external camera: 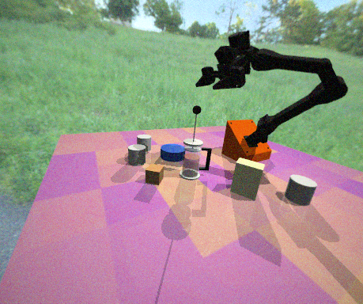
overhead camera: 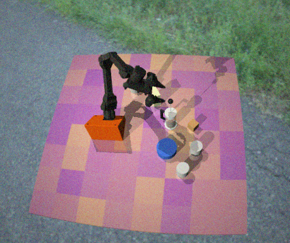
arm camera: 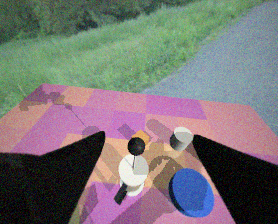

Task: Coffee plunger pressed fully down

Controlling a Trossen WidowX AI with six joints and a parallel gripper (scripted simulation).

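Observation:
The coffee press (overhead camera: 170, 123) (external camera: 190, 163) (arm camera: 133, 170) stands upright on the table, with a white lid, a clear body and a black handle (overhead camera: 162, 114) (external camera: 209, 159) (arm camera: 120, 194). Its black plunger knob (overhead camera: 170, 101) (external camera: 196, 109) (arm camera: 136, 146) is raised high above the lid on a thin rod. My gripper (overhead camera: 164, 93) (external camera: 206, 87) (arm camera: 149, 137) is open and empty. It hangs above the knob's height and a little to the arm-base side of it, touching nothing. In the wrist view the knob shows between the two fingers, farther out and lower than the tips.
A blue disc (overhead camera: 167, 148) (external camera: 172, 153) (arm camera: 191, 192), a wooden cube (overhead camera: 193, 125) (external camera: 154, 174) and two grey-white cylinders (overhead camera: 196, 148) (overhead camera: 182, 169) stand around the press. A pale yellow block (external camera: 247, 179) and another cylinder (external camera: 300, 190) stand on the handle side. The arm's base is orange (overhead camera: 105, 128).

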